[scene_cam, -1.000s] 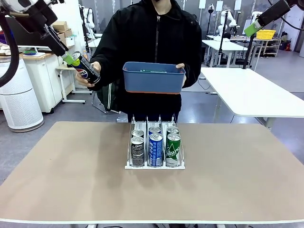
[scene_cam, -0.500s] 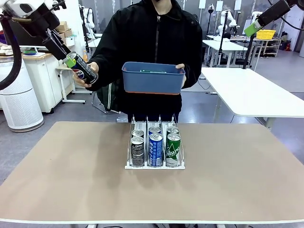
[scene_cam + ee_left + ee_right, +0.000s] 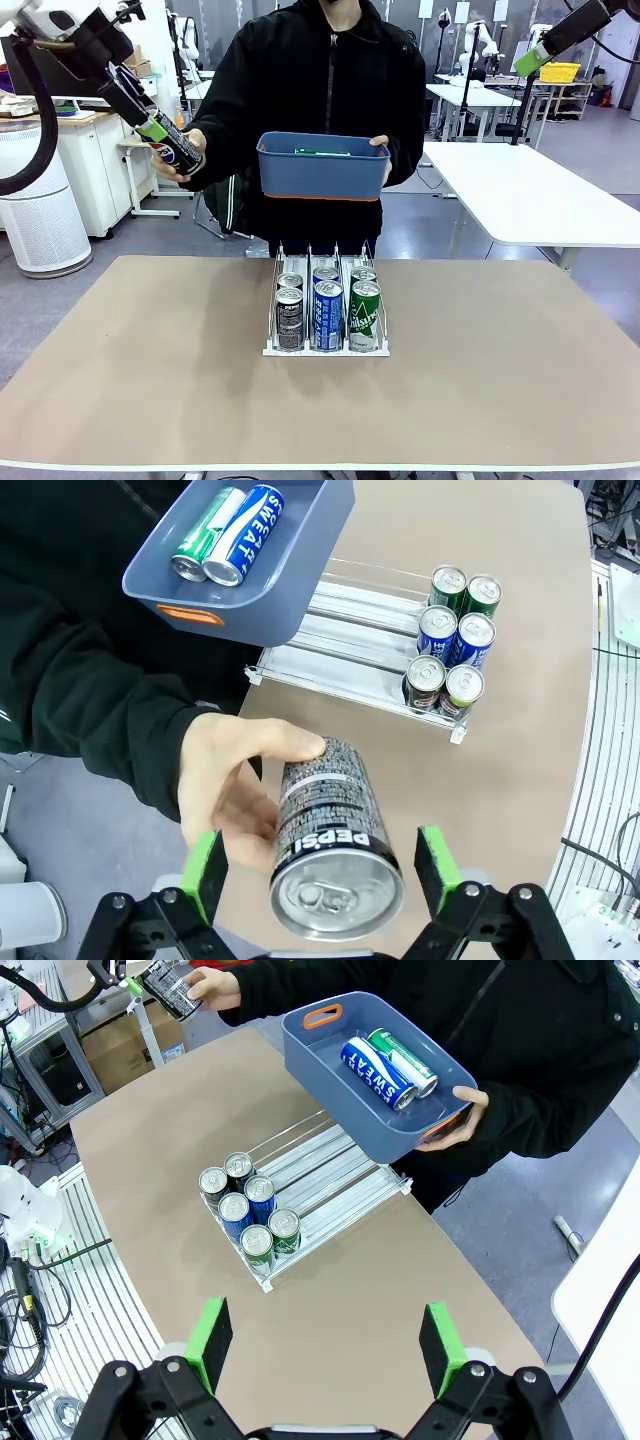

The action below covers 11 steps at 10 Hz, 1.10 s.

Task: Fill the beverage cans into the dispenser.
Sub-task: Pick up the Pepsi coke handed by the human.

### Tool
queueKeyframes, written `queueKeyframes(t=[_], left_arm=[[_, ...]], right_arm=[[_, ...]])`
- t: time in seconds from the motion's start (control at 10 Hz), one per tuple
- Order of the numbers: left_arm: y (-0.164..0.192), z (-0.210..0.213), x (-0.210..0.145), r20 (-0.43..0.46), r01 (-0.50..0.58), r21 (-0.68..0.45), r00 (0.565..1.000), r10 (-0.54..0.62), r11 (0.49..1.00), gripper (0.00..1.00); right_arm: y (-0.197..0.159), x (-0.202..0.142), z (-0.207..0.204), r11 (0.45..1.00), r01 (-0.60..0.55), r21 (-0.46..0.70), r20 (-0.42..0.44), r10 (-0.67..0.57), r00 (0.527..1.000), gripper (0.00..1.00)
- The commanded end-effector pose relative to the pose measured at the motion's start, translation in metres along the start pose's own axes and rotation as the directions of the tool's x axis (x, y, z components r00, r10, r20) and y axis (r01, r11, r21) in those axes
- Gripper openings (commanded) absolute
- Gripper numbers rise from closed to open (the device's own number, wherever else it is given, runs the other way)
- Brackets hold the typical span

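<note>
Starting at the left hand [image 3: 320, 872], up high at the far left: wide open, gripping nothing yet. Between its 2 green pads [image 3: 205, 875], a black Pepsi can [image 3: 335, 845], top end toward the camera, with a gap on each side. Held from the side by the person's hand [image 3: 232, 792], not by the robot.

Farther out, in the person's other hand, a blue tub [image 3: 262, 598] with 2 more cans [image 3: 245, 530], 1 green and 1 blue, lying flat. Lower down, in the middle of the table [image 3: 130, 370], the dispenser [image 3: 325, 350] with 6 cans [image 3: 327, 312] standing at its near end, 2 in each of 3 lanes. Room left at the far end of each lane.

Over at the far right, up high, the right hand [image 3: 530, 60]: open too, and empty.

Now the worries, all guesses. Could pinch the person's fingers, wrapped close to the pad on that side. Could drop the can if let go before a firm squeeze; smooth and round, so easy to slip. Could grab it crooked, tilted as in the front view, and then bump a thin wire on the way into the left lane. Could also hit the tub, held up near the far end of the dispenser. Might knock over the standing cans if set down too hard.
</note>
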State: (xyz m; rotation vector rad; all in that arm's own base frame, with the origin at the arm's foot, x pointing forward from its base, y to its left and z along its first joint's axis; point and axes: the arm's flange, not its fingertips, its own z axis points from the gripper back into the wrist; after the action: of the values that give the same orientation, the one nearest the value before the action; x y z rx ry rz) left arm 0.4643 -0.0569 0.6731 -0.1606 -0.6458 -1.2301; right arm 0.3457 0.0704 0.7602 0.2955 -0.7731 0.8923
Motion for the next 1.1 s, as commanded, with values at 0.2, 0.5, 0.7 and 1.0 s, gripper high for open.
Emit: queueKeyframes(t=[0.2, 0.5, 0.7, 1.0], left_arm=[[0.0096, -0.0023, -0.0092, -0.001, -0.015, -0.015, 1.000, 0.015, 1.000, 1.00], [0.0140, -0.0045, -0.0107, 0.035, -0.046, -0.044, 0.998, 0.048, 0.998, 1.00], [0.0083, -0.0062, -0.0094, 0.000, -0.035, -0.008, 0.999, 0.035, 0.999, 1.00], [0.0083, -0.0062, -0.0094, 0.000, -0.035, -0.008, 0.999, 0.035, 0.999, 1.00]], right_arm=[[0.0002, -0.0009, -0.0011, 1.000, -0.001, 0.000, -0.003, 0.001, 1.000, 1.00], [0.0002, -0.0009, -0.0011, 1.000, -0.001, 0.000, -0.003, 0.001, 1.000, 1.00], [0.0002, -0.0009, -0.0011, 1.000, -0.001, 0.000, -0.003, 0.001, 1.000, 1.00], [0.0002, -0.0009, -0.0011, 1.000, -0.001, 0.000, -0.003, 0.001, 1.000, 1.00]])
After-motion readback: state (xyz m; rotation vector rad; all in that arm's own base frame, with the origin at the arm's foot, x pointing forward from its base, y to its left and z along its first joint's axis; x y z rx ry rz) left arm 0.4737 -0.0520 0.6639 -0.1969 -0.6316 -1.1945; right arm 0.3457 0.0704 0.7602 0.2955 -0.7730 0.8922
